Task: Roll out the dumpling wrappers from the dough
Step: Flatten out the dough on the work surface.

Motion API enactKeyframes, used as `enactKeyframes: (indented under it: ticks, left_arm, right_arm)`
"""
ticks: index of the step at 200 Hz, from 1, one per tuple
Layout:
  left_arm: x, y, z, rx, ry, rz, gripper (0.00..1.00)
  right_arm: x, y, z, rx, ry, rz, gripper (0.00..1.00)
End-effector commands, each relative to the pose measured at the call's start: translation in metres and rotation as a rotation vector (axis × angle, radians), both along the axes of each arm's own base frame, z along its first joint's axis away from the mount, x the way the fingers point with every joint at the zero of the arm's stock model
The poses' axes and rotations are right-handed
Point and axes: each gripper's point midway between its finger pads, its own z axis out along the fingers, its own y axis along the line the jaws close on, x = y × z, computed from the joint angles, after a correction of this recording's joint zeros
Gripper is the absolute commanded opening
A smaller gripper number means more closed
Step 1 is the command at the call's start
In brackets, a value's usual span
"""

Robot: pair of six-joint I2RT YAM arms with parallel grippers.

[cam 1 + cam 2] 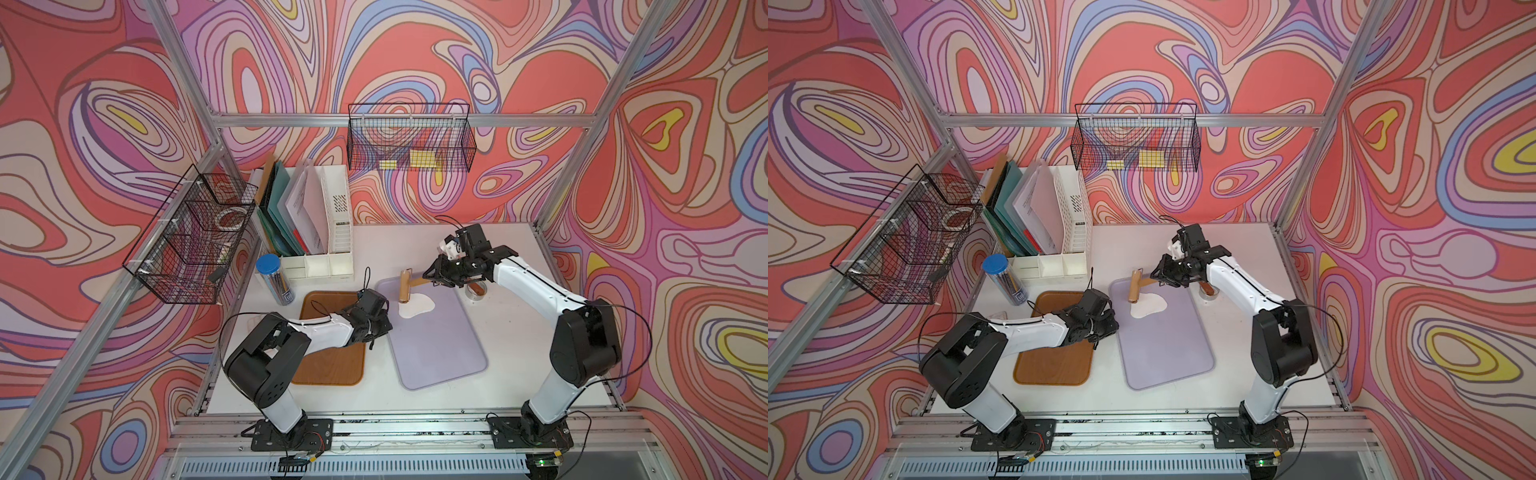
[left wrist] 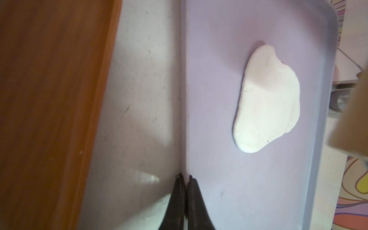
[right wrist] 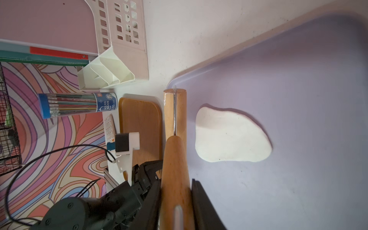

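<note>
The dough [image 1: 417, 306] [image 1: 1148, 306] is a flat, uneven white sheet on the purple tray [image 1: 440, 349] [image 1: 1167, 353], at the end of the tray nearest the right gripper [image 1: 432, 274] [image 1: 1160, 274]. That gripper is closed round the wooden handle of a roller [image 1: 404, 286] [image 1: 1134, 286], one finger on each side of the handle. In the right wrist view the handle runs straight out from between the fingers of the right gripper [image 3: 176, 185], and the barrel of the roller [image 3: 175, 111] appears in line with it at its far end. The dough [image 3: 231, 135] sits ahead of this gripper, just to one side of the barrel, with a narrow strip of purple tray [image 3: 298, 79] showing between them. Whether the barrel rests on the tray cannot be told.

The left gripper [image 1: 386, 328] [image 1: 1115, 324] is at the long edge of the tray facing the wooden tray [image 1: 332, 365] [image 1: 1054, 365]. In the left wrist view the left gripper [image 2: 185, 177] is pinched narrow on the rim of the purple tray [image 2: 209, 119], one fingertip on the table [image 2: 139, 99] side and one over the tray. From here the dough [image 2: 266, 99] lies ahead across the tray floor, well apart from the fingertips, and the wooden tray [image 2: 49, 99] lies beyond the strip of table on the other side.
</note>
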Motion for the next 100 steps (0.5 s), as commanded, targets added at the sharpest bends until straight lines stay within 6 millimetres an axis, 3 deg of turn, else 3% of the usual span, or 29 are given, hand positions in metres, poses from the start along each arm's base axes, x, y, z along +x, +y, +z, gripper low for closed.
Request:
enactKeyframes:
  ticks: [1, 21, 53, 80, 100]
  left_arm:
    - [-0.019, 0.002, -0.017, 0.035, 0.078, -0.045, 0.00]
    - [-0.019, 0.002, -0.016, 0.032, 0.078, -0.046, 0.00]
    - [-0.020, 0.003, -0.016, 0.033, 0.078, -0.042, 0.00]
    - [-0.019, 0.001, -0.015, 0.026, 0.078, -0.046, 0.00]
    - [-0.019, 0.001, -0.014, 0.030, 0.076, -0.045, 0.00]
  right_arm:
    - [-0.030, -0.020, -0.032, -0.099, 0.118, 0.015, 0.00]
    - [-0.031, -0.027, -0.050, -0.138, 0.147, -0.013, 0.00]
    - [-0.025, -0.019, -0.072, -0.148, 0.175, -0.010, 0.00]
    - [-0.038, -0.025, -0.121, -0.329, 0.289, 0.001, 0.00]
    - [-0.042, -0.037, -0.141, -0.495, 0.324, -0.014, 0.00]
